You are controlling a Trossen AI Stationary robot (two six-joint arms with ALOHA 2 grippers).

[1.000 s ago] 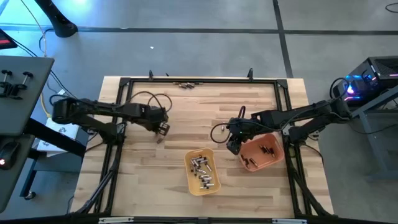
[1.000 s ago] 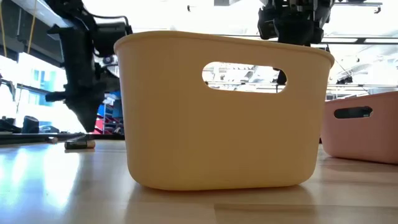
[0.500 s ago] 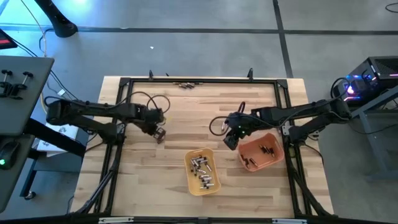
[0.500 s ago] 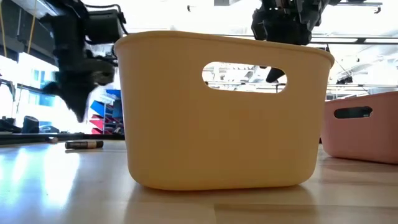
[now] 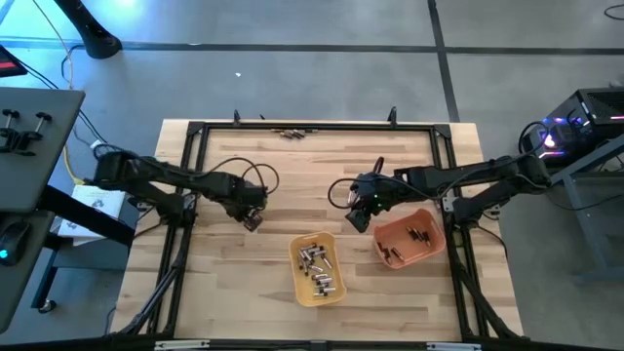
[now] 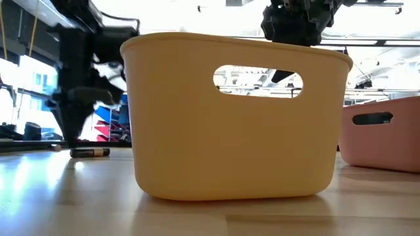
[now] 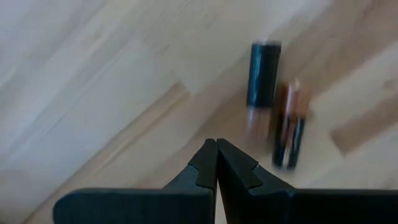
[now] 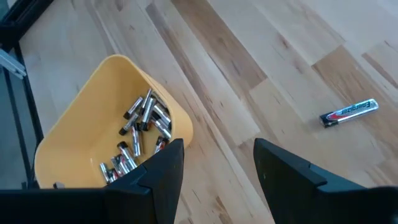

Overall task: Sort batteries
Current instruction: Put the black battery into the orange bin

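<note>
Yellow tray (image 5: 318,286), lower centre of the high view, holds many sorted batteries (image 5: 319,268); the orange tray (image 5: 429,255) to its right holds a few. Loose cells remain: a pair (image 7: 287,122) ahead of the left gripper (image 7: 216,155), fingers together and empty, and one (image 8: 349,112) beyond the right gripper (image 8: 217,157), fingers apart. Sorting looks mostly done.

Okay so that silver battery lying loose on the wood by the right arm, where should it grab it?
Grip the silver battery across its middle, coming straight down. It lies flat and alone on the table, so the round sides are free for the open right gripper, fingers set crosswise to its length.
</note>
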